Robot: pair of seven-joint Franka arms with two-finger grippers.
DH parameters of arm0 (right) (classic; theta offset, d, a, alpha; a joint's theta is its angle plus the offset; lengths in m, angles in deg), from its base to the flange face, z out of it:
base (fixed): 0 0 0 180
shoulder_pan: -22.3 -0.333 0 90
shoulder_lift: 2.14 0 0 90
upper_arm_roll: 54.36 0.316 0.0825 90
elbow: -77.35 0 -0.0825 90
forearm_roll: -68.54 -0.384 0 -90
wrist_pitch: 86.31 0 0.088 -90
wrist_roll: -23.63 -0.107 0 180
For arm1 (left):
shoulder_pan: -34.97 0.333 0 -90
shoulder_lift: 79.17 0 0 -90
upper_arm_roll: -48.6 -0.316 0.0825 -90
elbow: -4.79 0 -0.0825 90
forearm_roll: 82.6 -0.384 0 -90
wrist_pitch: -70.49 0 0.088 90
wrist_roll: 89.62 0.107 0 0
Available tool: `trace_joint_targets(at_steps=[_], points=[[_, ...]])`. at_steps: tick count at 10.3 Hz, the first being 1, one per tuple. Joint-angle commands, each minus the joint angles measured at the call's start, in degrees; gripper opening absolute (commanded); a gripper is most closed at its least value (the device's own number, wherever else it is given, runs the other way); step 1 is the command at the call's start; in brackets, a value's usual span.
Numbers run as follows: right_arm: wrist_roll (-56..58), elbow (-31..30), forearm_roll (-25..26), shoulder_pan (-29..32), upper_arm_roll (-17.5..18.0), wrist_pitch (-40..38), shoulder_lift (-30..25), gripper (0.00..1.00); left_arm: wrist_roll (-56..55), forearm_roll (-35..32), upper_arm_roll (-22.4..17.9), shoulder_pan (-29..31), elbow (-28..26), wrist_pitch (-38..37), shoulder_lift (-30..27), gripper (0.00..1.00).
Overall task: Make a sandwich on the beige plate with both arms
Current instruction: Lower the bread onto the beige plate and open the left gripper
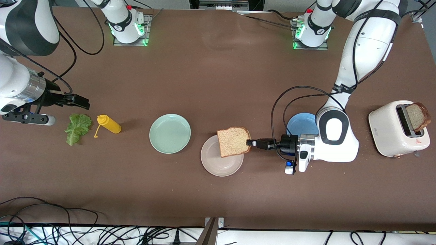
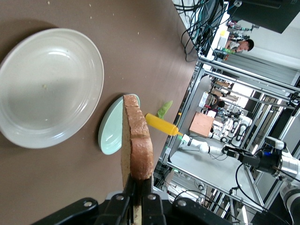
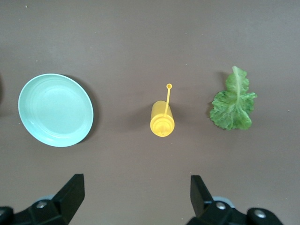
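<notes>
Left gripper (image 1: 249, 142) pinches a bread slice (image 1: 233, 141) over the beige plate (image 1: 221, 160), toward its twelve o'clock rim. Best lower it flat and centred before letting go. Right gripper (image 1: 81, 101) waits spread wide above the lettuce leaf (image 1: 78, 128).

The beige plate (image 1: 218, 165) had nothing lying on it, but a bread slice (image 1: 233, 141) in the left gripper (image 1: 249, 142) hung over its 1 o'clock edge. The mint-green plate (image 1: 170, 133) sat close at its 10 o'clock. The mustard bottle (image 1: 109, 124) lay between that plate and the lettuce leaf (image 1: 77, 128). The brown table (image 1: 218, 75) toward 12 o'clock was wide and open.
</notes>
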Motion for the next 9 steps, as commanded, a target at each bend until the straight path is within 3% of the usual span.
trace_joint_targets(at_steps=[1, 9], points=[[1.19, -0.71, -1.52, 0.54, 0.04, 0.03, -0.78, 1.00, 2.36, 3.26, -0.14, -0.72, 1.86, 2.56, 3.25, 0.00], [1.19, -0.71, -1.61, 0.54, 0.04, 0.21, -0.78, 1.00, 13.25, 12.04, -0.23, -6.34, 2.21, 14.26, 9.06, 0.00]])
